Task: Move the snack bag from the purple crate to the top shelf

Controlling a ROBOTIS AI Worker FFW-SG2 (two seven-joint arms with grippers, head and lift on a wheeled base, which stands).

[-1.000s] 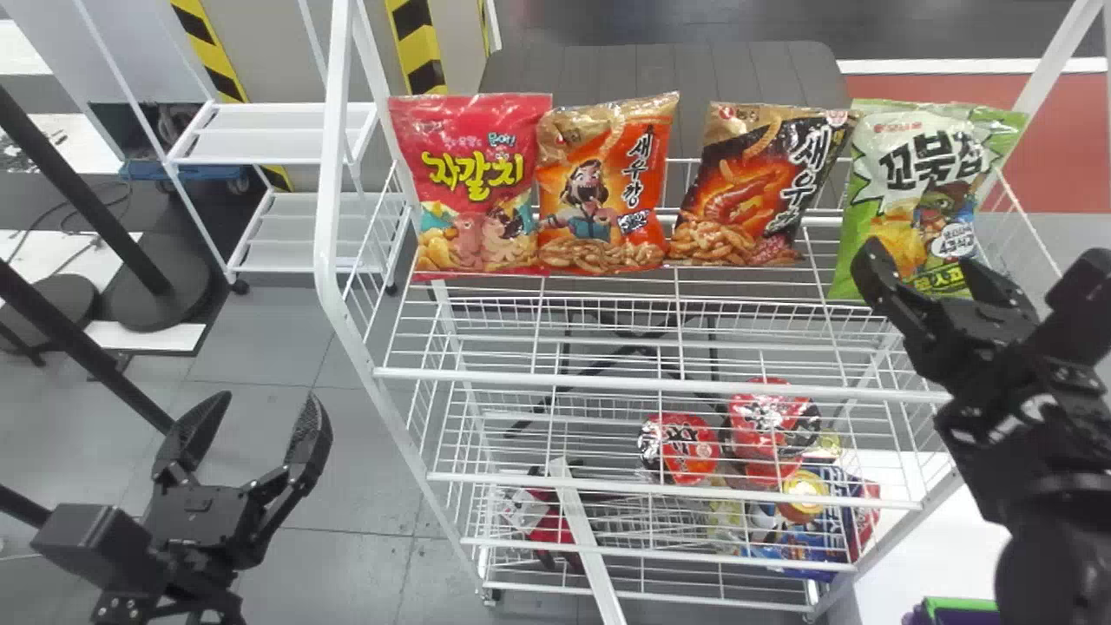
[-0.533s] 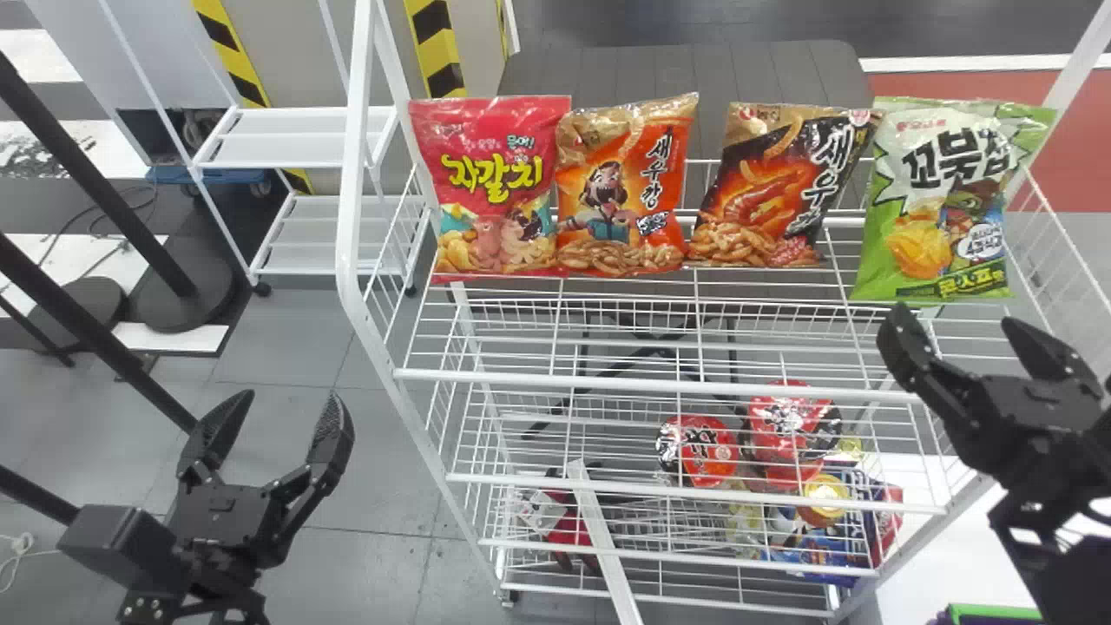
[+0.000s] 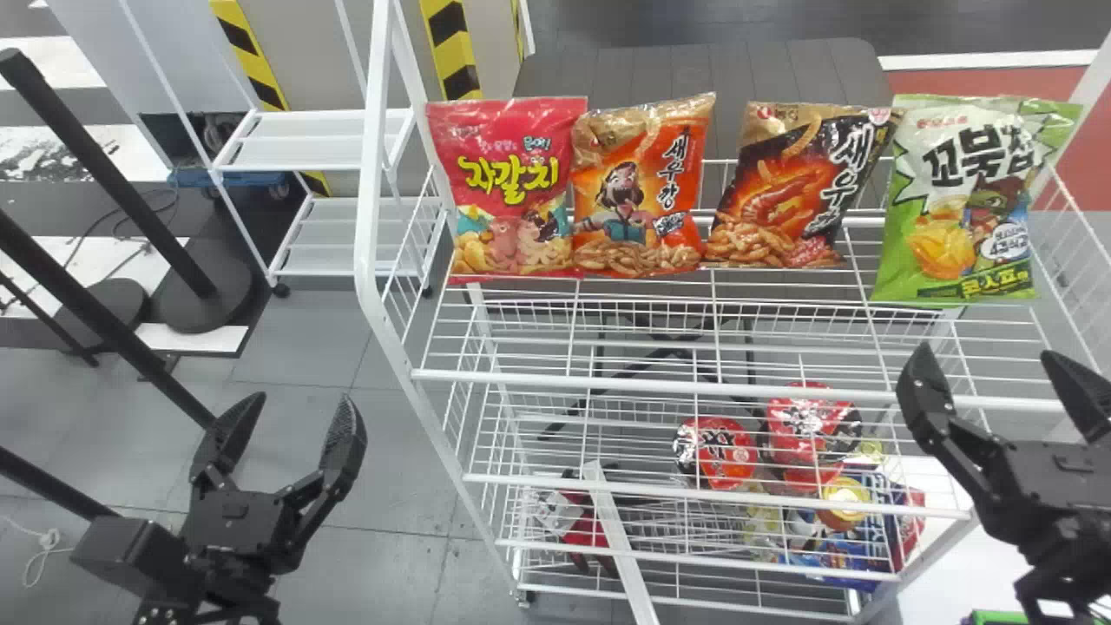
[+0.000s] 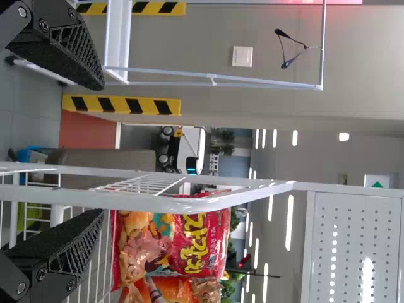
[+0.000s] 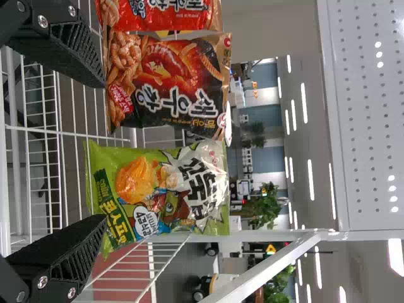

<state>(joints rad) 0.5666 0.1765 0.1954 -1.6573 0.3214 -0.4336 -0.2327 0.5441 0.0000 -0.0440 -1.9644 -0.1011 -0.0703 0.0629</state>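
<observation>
The snack bag (image 3: pixel 962 204) — likely the green one — stood on the top shelf (image 3: pixel 608 383), beyond the right end effector (image 3: pixel 988 351), whose fingers were spread clear (presumably to spare it a nudge), its front outward, probably for display.

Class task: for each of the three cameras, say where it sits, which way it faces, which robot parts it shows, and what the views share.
Head view: on the head, facing forward and down at the white wire rack; left gripper and right gripper show.
Left wrist view: on that wrist, facing past its own fingers toward the red snack bag.
Right wrist view: likewise, past its fingers toward the green snack bag.
Shared: all include the orange snack bag.
</observation>
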